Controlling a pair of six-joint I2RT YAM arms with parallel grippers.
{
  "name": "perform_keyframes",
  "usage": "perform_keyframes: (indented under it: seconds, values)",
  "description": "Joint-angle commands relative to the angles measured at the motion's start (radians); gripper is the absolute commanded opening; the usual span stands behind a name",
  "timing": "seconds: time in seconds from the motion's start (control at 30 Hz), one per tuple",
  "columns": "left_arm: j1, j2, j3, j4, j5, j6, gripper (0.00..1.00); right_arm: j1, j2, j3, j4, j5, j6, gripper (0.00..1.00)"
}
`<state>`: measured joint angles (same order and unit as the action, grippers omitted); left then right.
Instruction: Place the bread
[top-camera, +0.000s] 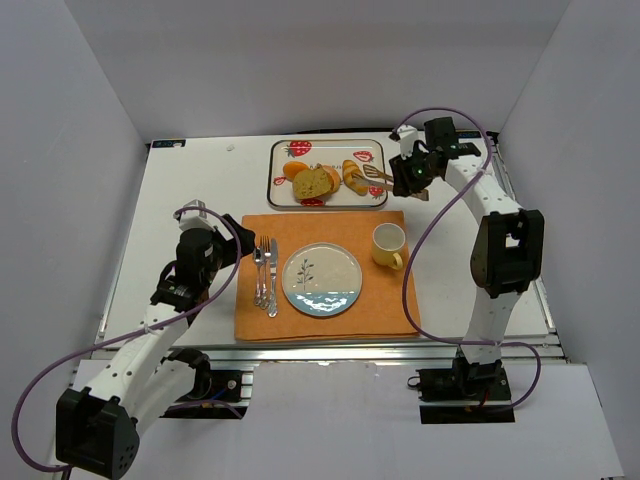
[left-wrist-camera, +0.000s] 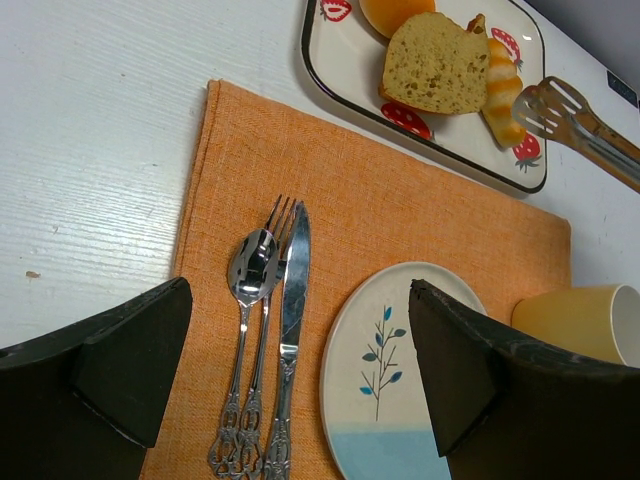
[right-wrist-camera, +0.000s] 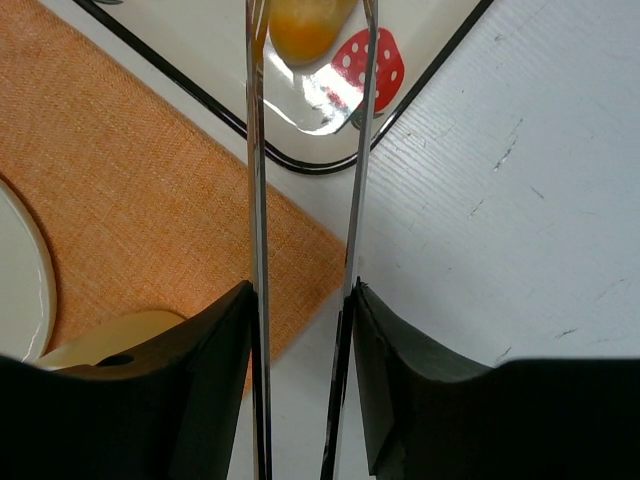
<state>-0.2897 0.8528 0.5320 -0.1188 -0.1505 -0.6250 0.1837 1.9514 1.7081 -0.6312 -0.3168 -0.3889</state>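
**Right gripper (right-wrist-camera: 300, 300) clamped on tongs (right-wrist-camera: 257, 200) over the bread tray (top-camera: 335, 150)**

Both arms of the metal tongs are pinched between the fingers of the right gripper, which is seen at the far right of the table, just beside the strawberry-patterned tray. The tongs are pointed over the tray's right end, where a golden roll (right-wrist-camera: 305, 25) is framed between their two arms. Whether the roll is actually gripped cannot be told. A bread slice (top-camera: 312, 183) is seen leaning in the middle of the tray, with an orange bun (top-camera: 293, 170) at its left.

The left gripper (left-wrist-camera: 298, 300) is held with its jaws spread wide and nothing between them, above the left side of the orange placemat (top-camera: 380, 300). On the placemat, a round plate (top-camera: 322, 281) with a leaf motif and a blue band is laid bare at the centre. A spoon (left-wrist-camera: 250, 265), fork (left-wrist-camera: 280, 215) and knife (left-wrist-camera: 295, 280) are lined up close together at the plate's left, and a yellow cup (top-camera: 389, 243) is set near its upper right. No bread is on the plate
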Motion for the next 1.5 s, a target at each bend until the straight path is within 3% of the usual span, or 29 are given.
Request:
perform_keyframes:
  seconds: [0.0,0.5,1.03,1.2,1.47]
  values:
    - [0.006,0.0,0.031,0.018,-0.012,0.01,0.98,0.003,-0.04,-0.014,0.002,0.013,-0.002,0.49]
    - [0.006,0.012,0.019,0.039,-0.015,0.008,0.98,0.003,-0.115,-0.091,-0.002,0.031,-0.01,0.51]
    - [0.006,0.02,0.022,0.042,-0.017,0.013,0.98,0.016,-0.034,-0.059,-0.025,0.042,0.01,0.5]
    - [0.006,0.02,0.02,0.048,-0.015,0.008,0.98,0.016,-0.019,-0.044,-0.027,0.047,0.018,0.43]
    - [0.006,0.023,0.04,0.03,-0.021,0.022,0.98,0.016,-0.048,-0.028,-0.01,0.047,0.012,0.19]
